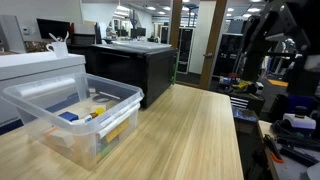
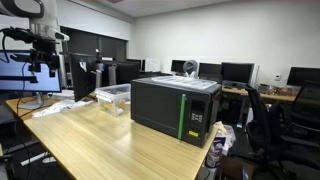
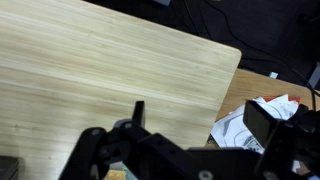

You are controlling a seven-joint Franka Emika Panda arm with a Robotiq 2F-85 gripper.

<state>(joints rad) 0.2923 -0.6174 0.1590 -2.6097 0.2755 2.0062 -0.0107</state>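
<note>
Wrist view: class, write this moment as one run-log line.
tool: open, empty, over wooden table | nearest: its corner, white crumpled material beyond it | clear bin: on table

An exterior view sits low and close at the near end of the wooden table (image 1: 190,130) and faces down its length, with the clear bin (image 1: 70,120) large at near left, the black microwave (image 1: 140,68) behind it and the robot arm (image 1: 275,30) at upper right. An exterior view stands farther back and somewhat higher off the table (image 2: 90,140), facing the microwave's (image 2: 175,108) door, with the bin (image 2: 112,97) beyond it and the arm (image 2: 35,40) at far left. Both exterior views share the table, bin, microwave and arm. The wrist view looks steeply down from close on bare tabletop (image 3: 100,70) and its right edge, the gripper (image 3: 200,125) entering from the bottom.
</note>
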